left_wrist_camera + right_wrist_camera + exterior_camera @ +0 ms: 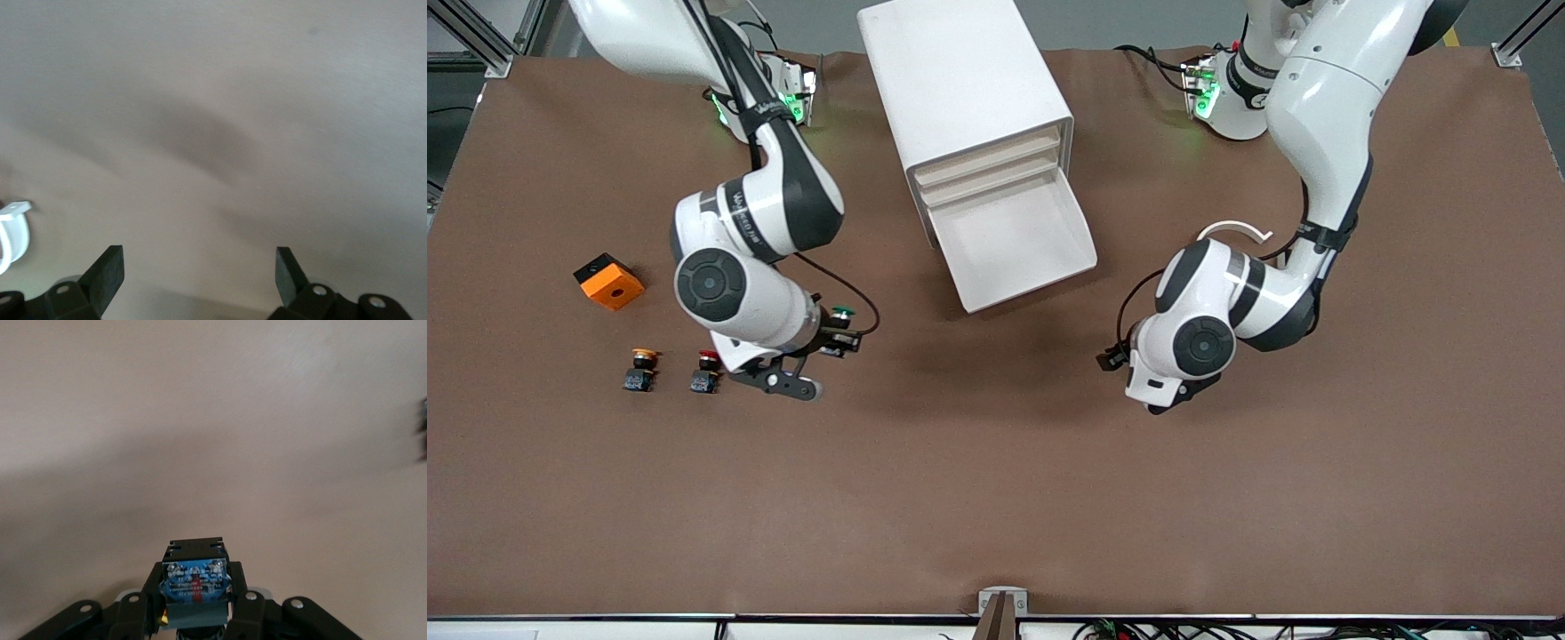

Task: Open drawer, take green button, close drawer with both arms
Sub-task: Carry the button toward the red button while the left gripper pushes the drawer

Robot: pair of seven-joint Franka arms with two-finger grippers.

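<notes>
The white cabinet (960,80) stands at the middle of the table's robot side. Its lowest drawer (1049,271) is pulled out toward the front camera and looks empty. My right gripper (842,336) is over bare mat between the red-capped button and the open drawer. It is shut on the green-capped button (841,312). In the right wrist view the button's blue base (195,581) sits clamped between the fingers (241,597). My left gripper (1112,358) is open and empty over bare mat, toward the left arm's end from the drawer. Its fingertips (110,263) stand wide apart.
An orange block (609,281) lies toward the right arm's end of the table. A yellow-orange-capped button (641,369) and a red-capped button (706,372) stand nearer the front camera than the block. The brown mat (996,498) covers the table.
</notes>
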